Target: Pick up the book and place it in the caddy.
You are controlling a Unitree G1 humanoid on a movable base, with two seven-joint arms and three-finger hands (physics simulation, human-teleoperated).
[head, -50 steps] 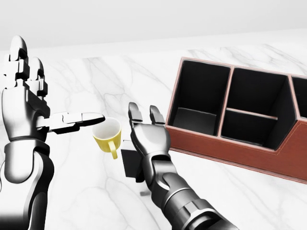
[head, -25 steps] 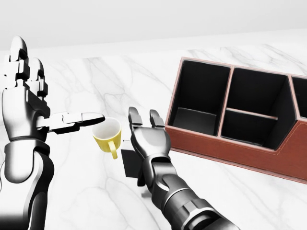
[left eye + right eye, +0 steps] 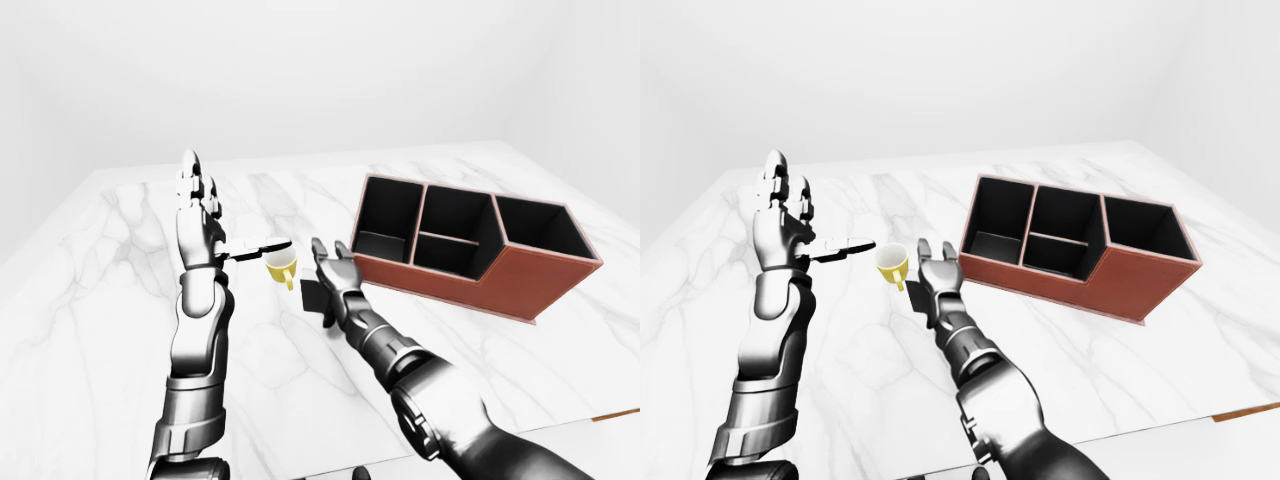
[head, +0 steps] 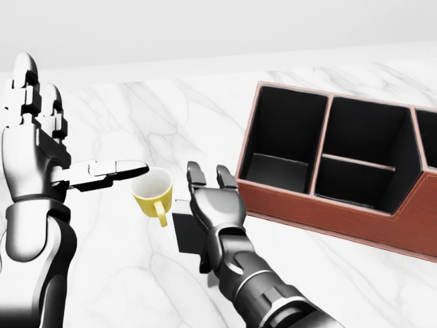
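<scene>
Though largely hidden, book (image 4: pixel 186 232) apparently beneath open right hand (image 4: pixel 215 205) fingers.

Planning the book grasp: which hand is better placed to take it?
Right. The right hand, open, sits right at the dark book, near the caddy. The left hand is raised, upper left of the yellow mug.

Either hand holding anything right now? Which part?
Nothing held. Right hand is open over the dark book; left hand is open, raised beside the yellow mug.
</scene>
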